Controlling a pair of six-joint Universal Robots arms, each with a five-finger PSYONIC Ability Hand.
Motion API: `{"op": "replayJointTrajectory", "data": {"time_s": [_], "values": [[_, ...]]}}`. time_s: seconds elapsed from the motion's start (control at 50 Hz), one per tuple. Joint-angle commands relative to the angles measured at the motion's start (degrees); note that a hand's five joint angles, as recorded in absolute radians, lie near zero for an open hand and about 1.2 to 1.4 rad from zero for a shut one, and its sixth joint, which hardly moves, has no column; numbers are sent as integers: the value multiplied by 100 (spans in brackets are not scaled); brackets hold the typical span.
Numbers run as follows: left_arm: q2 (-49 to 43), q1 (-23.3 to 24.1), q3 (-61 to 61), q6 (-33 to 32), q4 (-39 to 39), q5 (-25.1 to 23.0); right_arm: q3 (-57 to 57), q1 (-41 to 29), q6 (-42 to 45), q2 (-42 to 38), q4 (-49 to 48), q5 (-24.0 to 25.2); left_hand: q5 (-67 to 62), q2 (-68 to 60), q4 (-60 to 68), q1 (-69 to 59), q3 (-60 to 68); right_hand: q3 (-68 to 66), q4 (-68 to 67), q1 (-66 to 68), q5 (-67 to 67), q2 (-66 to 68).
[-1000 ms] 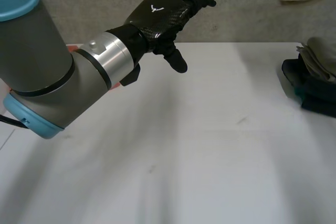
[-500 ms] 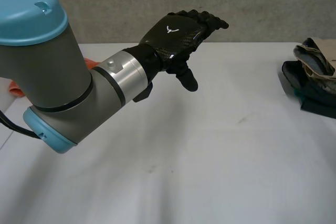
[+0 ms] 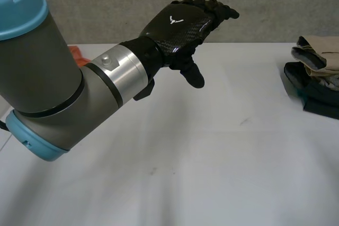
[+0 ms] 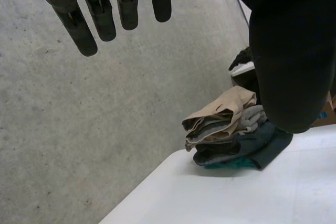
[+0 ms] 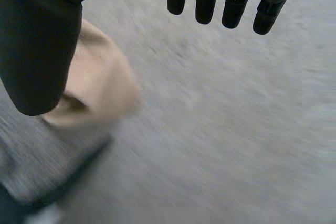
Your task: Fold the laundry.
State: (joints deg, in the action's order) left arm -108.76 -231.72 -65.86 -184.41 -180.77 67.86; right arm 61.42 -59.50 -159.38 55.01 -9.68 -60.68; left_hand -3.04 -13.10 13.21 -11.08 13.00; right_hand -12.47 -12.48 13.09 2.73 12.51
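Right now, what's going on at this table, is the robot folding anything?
Nothing is being folded. The robot's black left hand hangs open above the white table, holding nothing. A pile of folded clothes, tan on top over grey, dark and teal pieces, sits at the table's right edge. The black right hand is open too, above tan and grey cloth, gripping nothing. An orange cloth peeks out behind the left arm.

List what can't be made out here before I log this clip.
Head view: the stack of clothes is cut off by the view's edge, so its full extent and item count are unknown.
Head view: an orange item sits mostly behind the left arm; what it is cannot be told.
Left wrist view: the left hand covers one end of the stack.
Right wrist view: the right hand overlaps the beige cloth; its garment type is unclear.
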Motion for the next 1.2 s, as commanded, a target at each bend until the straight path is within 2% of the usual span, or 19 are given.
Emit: {"op": "replayJointTrajectory", "data": {"time_s": [0.02,0.08,0.16,0.22,0.3,0.32,0.38,0.42,0.44,0.58,0.66,0.8,0.88,0.96,0.98,1.04,1.08,1.16,1.2], "values": [[144,48,-15,2,-11,-1,-78,-192,1839,791,64,-1323,-340,-334,323,-536,344,247,248,-309,-273,-251],[294,30,-6,2,-64,-1,97,-904,1718,1011,-630,-1306,-340,-334,323,-536,344,247,248,-309,-273,-251],[478,4,-15,-7,-143,104,843,-1520,1296,1660,-1500,-903,-340,-334,323,-536,344,247,248,-309,-273,-251],[601,-162,-15,-51,-213,429,1878,-1949,910,2196,-2028,61,-307,-300,290,-502,311,247,248,-309,-273,-251],[602,-935,-41,-95,-275,807,2863,-2564,864,2461,-2179,836,-307,-300,290,-502,311,247,248,-309,-273,-251],[550,-1424,-59,-165,-266,860,3040,-2688,882,2479,-2196,899,-307,-300,290,-502,311,247,248,-309,-273,-251],[174,-2207,-94,-541,-292,861,3621,-3093,1084,2470,-2153,830,-307,-300,290,-502,311,247,248,-309,-273,-251],[-179,-2517,-68,-911,-310,861,3823,-3251,1207,2444,-2117,734,-323,-317,306,-519,327,247,248,-309,-273,-251],[-607,-2832,-24,-1435,-397,861,4024,-3348,1338,2418,-2074,603,-324,-317,306,-519,327,247,248,-309,-273,-251],[-2312,-3528,318,-3388,-1267,852,4562,-3472,1752,2172,-1994,162,-324,-317,306,-519,327,247,248,-309,-273,-251],[-3060,-3731,696,-3558,-1435,773,4703,-3445,1875,2075,-1907,135,-324,-317,306,-519,328,247,248,-309,-273,-251],[-4020,-3977,1294,-3602,-1461,492,4861,-3366,1893,2066,-1704,127,-592,-585,575,-787,596,247,248,-309,-273,-251],[-4214,-3995,1497,-3593,-1461,483,4923,-3358,1884,2057,-1687,118,-1397,-1390,1380,-1592,1401,247,248,-309,-273,-251],[-4250,-3986,1602,-3567,-1470,430,4967,-3349,1884,2057,-1687,109,-4974,-4968,4957,-5170,4978,247,248,-309,-273,-251],[-4241,-3969,1594,-3558,-1479,447,4976,-3349,1884,2057,-1687,109,-6679,-6673,6662,-6874,6683,247,248,-309,-273,-251],[-4162,-3855,1532,-3541,-1549,561,4985,-3340,1884,2057,-1687,48,-6696,-6690,6679,-6892,6700,247,248,-309,-273,-251],[-3882,-3618,1339,-3479,-1689,825,4985,-3323,1884,2066,-1687,-57,-6696,-6690,6679,-6892,6700,247,248,-309,-273,-251],[-2942,-3152,707,-2944,-2006,1036,4950,-3279,1893,2092,-1695,-216,-6696,-6690,6679,-6892,6700,247,248,-309,-273,-251],[-2344,-2880,250,-2321,-2120,1036,4923,-3270,1893,2101,-1695,-295,-6696,-6690,6679,-6892,6700,247,248,-309,-273,-251]]}}
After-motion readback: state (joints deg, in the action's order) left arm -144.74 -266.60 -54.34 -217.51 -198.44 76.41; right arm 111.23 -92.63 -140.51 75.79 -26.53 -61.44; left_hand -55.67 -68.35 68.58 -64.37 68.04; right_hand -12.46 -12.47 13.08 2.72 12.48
